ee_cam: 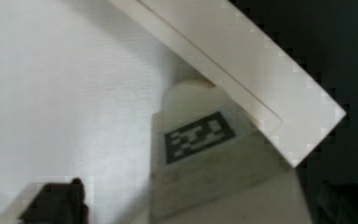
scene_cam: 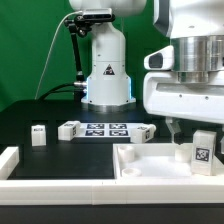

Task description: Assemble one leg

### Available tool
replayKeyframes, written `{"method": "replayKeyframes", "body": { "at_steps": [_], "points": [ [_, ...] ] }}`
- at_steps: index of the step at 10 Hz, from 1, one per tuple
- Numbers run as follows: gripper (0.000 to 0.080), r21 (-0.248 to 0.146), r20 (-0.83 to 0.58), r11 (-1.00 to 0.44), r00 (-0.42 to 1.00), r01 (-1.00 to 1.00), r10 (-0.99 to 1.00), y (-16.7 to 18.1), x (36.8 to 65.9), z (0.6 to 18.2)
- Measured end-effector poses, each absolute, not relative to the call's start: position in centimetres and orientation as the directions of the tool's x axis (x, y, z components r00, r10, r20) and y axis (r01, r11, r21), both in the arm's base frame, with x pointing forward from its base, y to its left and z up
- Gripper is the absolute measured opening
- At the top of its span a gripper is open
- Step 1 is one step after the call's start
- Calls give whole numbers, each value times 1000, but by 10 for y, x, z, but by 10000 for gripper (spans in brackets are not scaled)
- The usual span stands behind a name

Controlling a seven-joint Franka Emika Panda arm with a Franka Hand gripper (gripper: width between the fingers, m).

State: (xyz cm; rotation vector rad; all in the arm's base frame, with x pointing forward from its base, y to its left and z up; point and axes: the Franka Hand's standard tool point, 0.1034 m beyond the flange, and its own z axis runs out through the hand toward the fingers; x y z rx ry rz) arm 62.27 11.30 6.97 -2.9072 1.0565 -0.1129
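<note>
Claw (scene_cam: pixel 176 128) hangs over the white tray (scene_cam: pixel 150 170) at the table's front right corner; it's open. Leg (scene_cam: pixel 203 152) stands upright in the tray, between the claw's fingers, ungripped. Risk: off-centre descent could tip the leg.

The leg (scene_cam: pixel 203 152) is white with a black-and-white square tag on its face. The big tray (scene_cam: pixel 150 170) is white too. The table (scene_cam: pixel 40 160) is black. The marker board (scene_cam: pixel 105 129) is white with black square tags. The wall behind (scene_cam: pixel 30 50) is green. The robot arm (scene_cam: pixel 190 60) is white and grey.

In the wrist view the leg (ee_cam: pixel 202 140) shows the same black-and-white tag.
</note>
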Motion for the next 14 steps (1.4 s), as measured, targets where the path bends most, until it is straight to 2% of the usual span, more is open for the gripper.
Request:
{"method": "replayKeyframes", "body": {
  "at_steps": [3, 5, 7, 8, 9, 12, 14],
  "points": [
    [648, -29, 81, -940, 936, -340, -341, 108, 623, 69],
    [648, -26, 82, -954, 951, -298, -299, 107, 623, 69],
    [387, -26, 82, -954, 950, -299, -301, 107, 623, 69],
    [387, -28, 81, -949, 946, -314, -315, 107, 623, 69],
    [291, -30, 81, -944, 940, -330, -331, 107, 623, 69],
    [291, -65, 58, -796, 794, -602, -605, 109, 623, 68],
    [291, -88, 25, -620, 620, -780, -784, 111, 621, 67]
  ]
}}
